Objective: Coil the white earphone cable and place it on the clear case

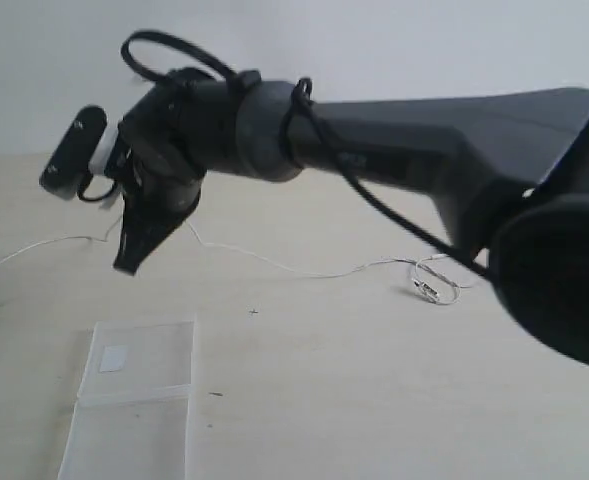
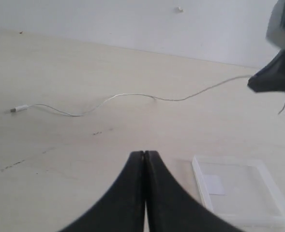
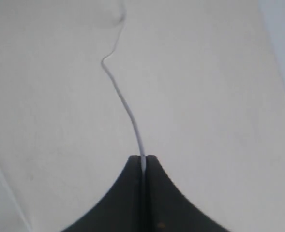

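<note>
The white earphone cable [image 1: 274, 264] runs in a long thin line across the pale table. Its earbuds [image 1: 432, 286] lie bunched at the right, and its plug [image 2: 19, 109] rests far along the table in the left wrist view. My right gripper [image 1: 131, 262] reaches across to the left and hangs above the table, shut on the cable [image 3: 132, 121], which leaves between its tips [image 3: 143, 157]. The clear case [image 1: 139, 390] lies open and flat in front of it, its whitish label [image 1: 114, 358] on the far half. My left gripper [image 2: 144, 152] is shut on nothing, near the case [image 2: 239, 191].
The right arm's thick dark link [image 1: 424, 150] and black cables [image 1: 374, 200] span the upper part of the exterior view. A pale wall [image 2: 132, 24] borders the far table edge. Small dark specks [image 1: 253, 311] mark the tabletop.
</note>
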Action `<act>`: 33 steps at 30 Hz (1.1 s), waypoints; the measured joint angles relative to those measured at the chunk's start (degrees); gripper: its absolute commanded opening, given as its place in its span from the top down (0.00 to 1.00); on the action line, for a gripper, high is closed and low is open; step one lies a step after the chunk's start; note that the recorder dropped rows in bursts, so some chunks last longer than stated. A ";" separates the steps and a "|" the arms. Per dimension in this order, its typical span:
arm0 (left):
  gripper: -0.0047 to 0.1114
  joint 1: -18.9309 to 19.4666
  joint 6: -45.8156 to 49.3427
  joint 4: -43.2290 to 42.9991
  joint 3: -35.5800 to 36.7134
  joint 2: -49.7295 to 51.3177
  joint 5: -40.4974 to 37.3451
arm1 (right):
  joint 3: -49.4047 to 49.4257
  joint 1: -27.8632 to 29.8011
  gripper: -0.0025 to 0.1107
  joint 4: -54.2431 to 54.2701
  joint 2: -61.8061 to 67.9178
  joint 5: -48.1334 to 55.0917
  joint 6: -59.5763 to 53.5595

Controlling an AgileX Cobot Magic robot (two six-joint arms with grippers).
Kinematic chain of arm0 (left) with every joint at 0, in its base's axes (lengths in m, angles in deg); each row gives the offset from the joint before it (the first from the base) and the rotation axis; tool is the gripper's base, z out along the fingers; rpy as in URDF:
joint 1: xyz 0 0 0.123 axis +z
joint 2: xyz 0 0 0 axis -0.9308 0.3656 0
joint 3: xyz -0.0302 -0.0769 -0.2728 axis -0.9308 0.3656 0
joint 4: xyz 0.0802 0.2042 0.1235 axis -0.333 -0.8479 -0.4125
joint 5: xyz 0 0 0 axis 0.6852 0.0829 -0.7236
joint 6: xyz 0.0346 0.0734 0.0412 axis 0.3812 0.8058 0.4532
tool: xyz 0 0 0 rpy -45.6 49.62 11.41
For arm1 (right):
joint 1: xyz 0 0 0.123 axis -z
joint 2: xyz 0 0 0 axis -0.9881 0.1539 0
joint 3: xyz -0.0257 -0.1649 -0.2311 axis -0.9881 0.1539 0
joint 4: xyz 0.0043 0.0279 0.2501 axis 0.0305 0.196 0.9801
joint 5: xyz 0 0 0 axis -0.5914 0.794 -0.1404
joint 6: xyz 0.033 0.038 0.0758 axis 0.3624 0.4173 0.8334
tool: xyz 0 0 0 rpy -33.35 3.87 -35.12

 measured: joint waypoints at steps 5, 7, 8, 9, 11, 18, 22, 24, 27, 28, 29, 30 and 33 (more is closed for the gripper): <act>0.96 0.00 0.00 0.00 0.00 0.00 0.00 | 0.00 0.00 0.98 -0.98 -7.21 0.13 3.74; 0.96 0.00 0.00 0.00 0.00 0.00 0.00 | 0.00 0.00 0.98 -2.41 -9.88 0.13 5.41; 0.96 0.00 0.00 0.00 0.00 0.00 0.00 | 0.00 0.00 0.98 -3.41 -11.40 0.28 6.09; 0.96 0.00 0.00 0.00 0.00 0.00 0.00 | 0.00 0.00 0.98 -4.43 -12.93 0.44 6.73; 0.96 0.00 0.00 0.00 0.00 0.00 0.00 | 0.00 0.00 0.98 -6.35 -16.02 0.94 7.75; 0.96 0.00 0.00 0.00 0.00 0.00 0.00 | 0.00 0.00 0.98 -12.73 -25.33 3.49 9.13; 0.96 0.00 0.00 0.00 0.00 0.00 0.00 | 0.00 0.10 0.98 -16.01 -29.05 4.58 9.13; 0.96 0.00 0.00 0.00 0.00 0.00 0.00 | -0.11 0.64 0.98 -16.67 -30.25 5.09 9.24; 0.96 0.00 0.00 0.00 0.00 0.00 0.00 | -0.11 1.43 0.98 -16.92 -31.86 5.64 9.24; 0.96 0.00 0.00 0.00 0.00 0.00 0.00 | -0.22 1.56 0.98 -17.19 -32.32 5.88 9.24; 0.96 0.00 0.00 0.00 0.00 0.00 0.00 | -0.21 1.70 0.98 -17.33 -32.79 6.15 9.24; 0.96 0.00 0.00 0.00 0.00 0.00 0.00 | -0.21 1.84 0.98 -17.43 -33.25 6.47 9.24; 0.96 0.00 0.00 0.00 0.00 0.00 0.00 | -0.21 1.83 0.98 -17.43 -34.73 6.79 9.03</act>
